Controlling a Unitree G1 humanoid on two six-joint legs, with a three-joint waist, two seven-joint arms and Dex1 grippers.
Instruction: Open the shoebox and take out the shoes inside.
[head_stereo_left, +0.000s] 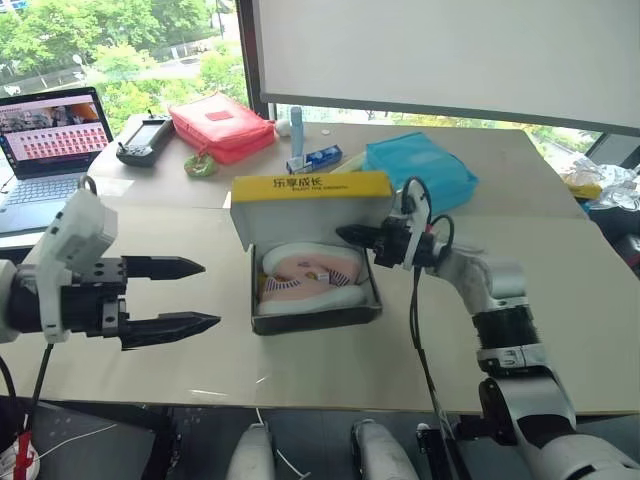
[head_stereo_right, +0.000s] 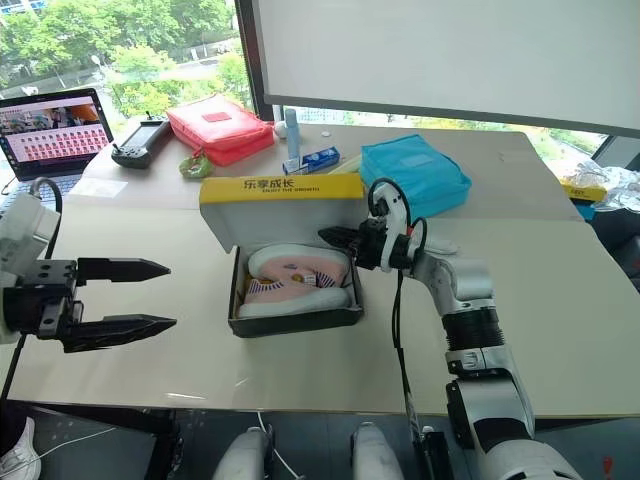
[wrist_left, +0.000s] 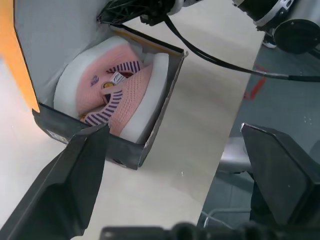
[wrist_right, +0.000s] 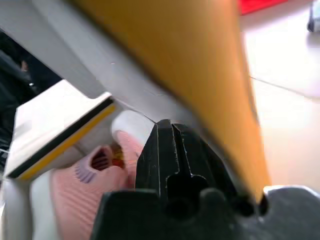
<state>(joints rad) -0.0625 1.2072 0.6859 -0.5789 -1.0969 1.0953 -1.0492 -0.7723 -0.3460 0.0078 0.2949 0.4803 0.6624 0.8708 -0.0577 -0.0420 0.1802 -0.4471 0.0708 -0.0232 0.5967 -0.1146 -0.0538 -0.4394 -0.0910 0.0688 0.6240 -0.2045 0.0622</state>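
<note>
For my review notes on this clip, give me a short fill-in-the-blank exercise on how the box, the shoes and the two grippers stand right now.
1. The shoebox has its yellow lid standing ____.
2. The shoes lie ____ the shoebox.
3. The left gripper, apart from the box, has its fingers ____.
4. The right gripper, at the lid's inner face, has its fingers ____.

Missing words: open; inside; open; shut
</note>
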